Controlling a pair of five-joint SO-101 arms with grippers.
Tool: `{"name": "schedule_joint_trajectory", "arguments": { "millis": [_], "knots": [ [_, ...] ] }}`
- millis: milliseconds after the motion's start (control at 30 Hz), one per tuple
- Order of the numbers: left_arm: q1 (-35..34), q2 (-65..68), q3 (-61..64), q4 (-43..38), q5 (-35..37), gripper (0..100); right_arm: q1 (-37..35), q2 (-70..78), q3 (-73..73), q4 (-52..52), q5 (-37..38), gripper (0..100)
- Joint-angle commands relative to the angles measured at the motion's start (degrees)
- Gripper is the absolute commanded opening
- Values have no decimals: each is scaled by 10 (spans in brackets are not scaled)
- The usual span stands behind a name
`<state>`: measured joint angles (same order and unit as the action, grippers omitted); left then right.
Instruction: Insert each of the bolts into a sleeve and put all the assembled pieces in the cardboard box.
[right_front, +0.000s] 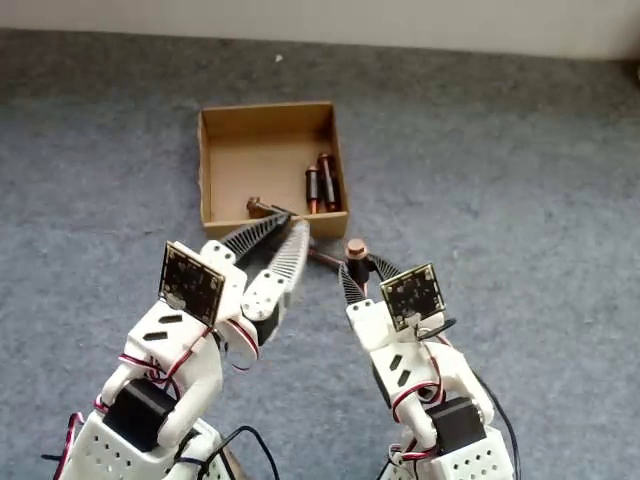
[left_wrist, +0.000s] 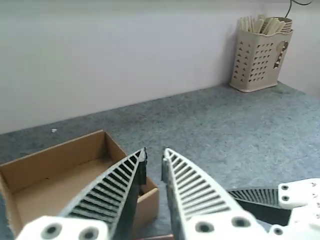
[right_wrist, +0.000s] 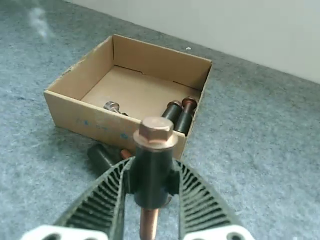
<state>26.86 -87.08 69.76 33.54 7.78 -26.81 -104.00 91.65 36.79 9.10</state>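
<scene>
**Fig.** Cardboard box (right_wrist: 85, 119) on the grey worktop (right_front: 520, 160), just beyond both arms.

- **Right gripper** (right_wrist: 151, 167): jaws clamped on a dark sleeve (right_wrist: 149, 182) held upright. A copper bolt (right_wrist: 156, 133) passes through it, hex head on top and shank end showing below. It sits just near-right of the box's near right corner.
- **Left gripper** (left_wrist: 154, 157): jaws slightly apart, nothing between them, tips at the box's near wall.
- **In the box:** two assembled pieces (right_front: 326, 183) lie side by side against the right wall. Another bolt head (right_front: 254, 205) shows just inside the near wall.
- **Outside the box:** a loose bolt (right_wrist: 101, 154) lies on the worktop just outside that wall, between the grippers.
</scene>
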Motion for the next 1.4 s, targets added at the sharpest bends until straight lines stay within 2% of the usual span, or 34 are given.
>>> {"name": "schedule_joint_trajectory", "arguments": {
  "millis": [0, 233, 400, 567, 833, 900, 1200, 1367],
  "knots": [
    [-44, -6, -26, -8, -75, 11, 14, -9, -9, -17, -3, 6],
    [-160, -6, 3, 26, -94, 6, 55, -9, -9, -17, -3, 6],
    [-243, -6, 66, 25, -94, 7, 56, -9, -9, -17, -4, 6],
    [-296, -6, 126, 25, -94, 7, 56, -9, -9, -17, -4, 6],
    [-302, -6, 232, 25, -94, 7, 55, -3, -15, -12, 0, 10],
    [-301, -6, 252, 25, -94, 7, 54, -2, -15, 12, 22, 10],
    [-301, -5, 279, 25, -95, 7, 43, -1, -92, 22, 35, 10],
    [-301, -5, 279, 26, -95, 7, 2, 101, -150, 19, 35, 10]
  ]
}}
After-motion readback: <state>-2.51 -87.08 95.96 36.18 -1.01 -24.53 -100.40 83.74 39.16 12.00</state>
